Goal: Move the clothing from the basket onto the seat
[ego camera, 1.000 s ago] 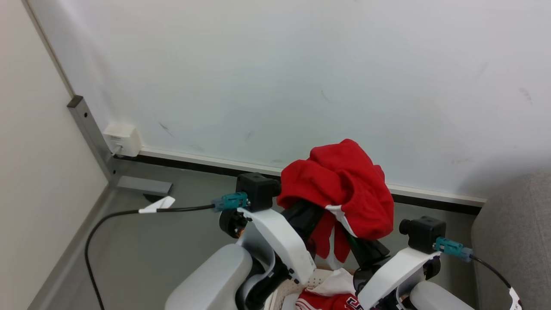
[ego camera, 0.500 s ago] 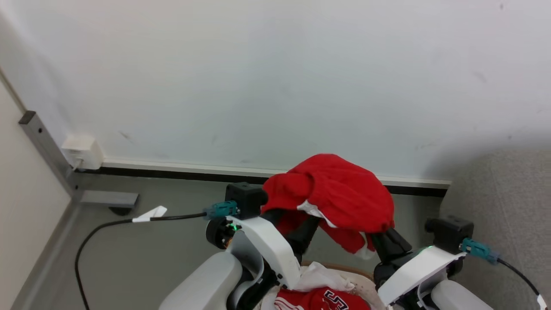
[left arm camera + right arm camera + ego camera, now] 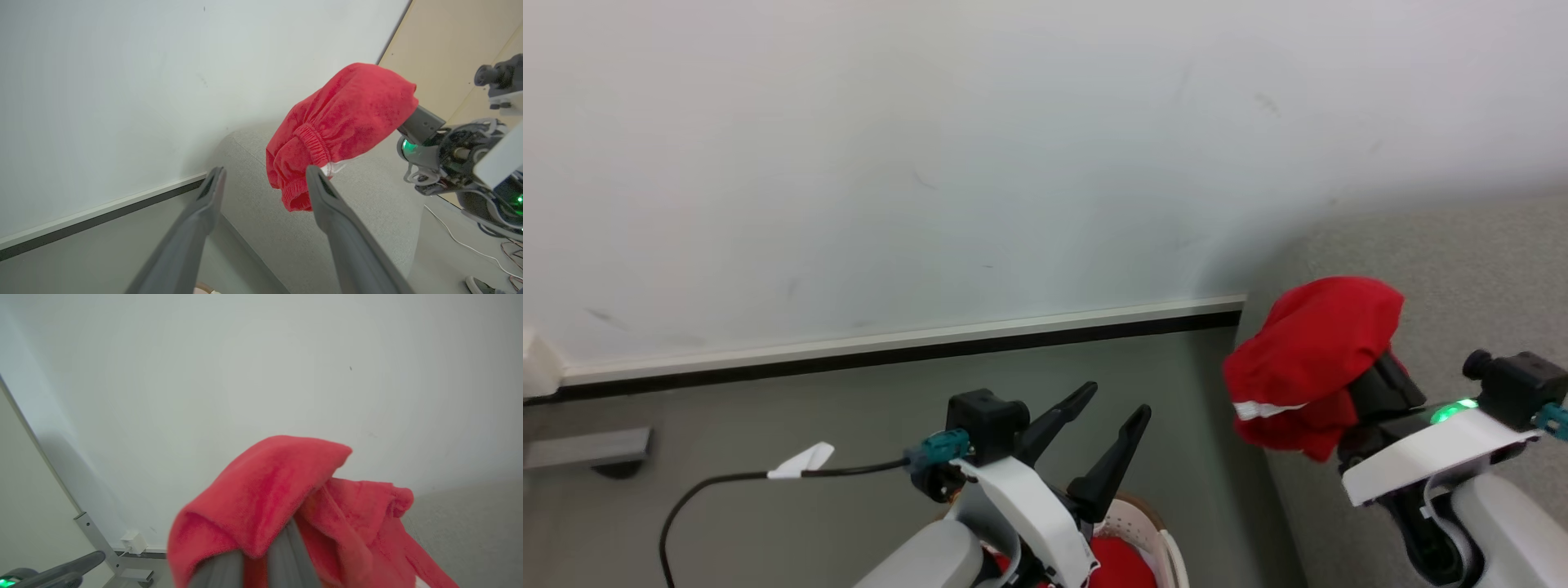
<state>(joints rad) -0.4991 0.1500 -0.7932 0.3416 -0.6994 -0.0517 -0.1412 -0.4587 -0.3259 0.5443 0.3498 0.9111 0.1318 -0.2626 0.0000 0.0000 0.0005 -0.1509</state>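
1. Far left, head view: a black cable with a white tag runs across the grey floor to the left wrist. A pale wall with a dark baseboard stands behind.

2. Left gripper: jaws spread wide, nothing between them. The fingers point up and to the right, above the basket. In the left wrist view both fingers are bare and aim toward the sofa end.

3. Basket: at the bottom edge of the head view, directly below the left gripper. Only part of its perforated white wall and rim is visible. Red clothing lies inside it.

4. Garment: red, with white trim on its lower fold. It is draped over the right gripper and held up in the air at the left end of the sofa. The left wrist view shows a gathered elastic hem hanging lowest.

5. Right gripper: jaws closed on the garment. The cloth covers the fingertips; a fold sits between the two grey fingers.

6. Sofa: grey woven fabric, at the right, behind and below the garment.
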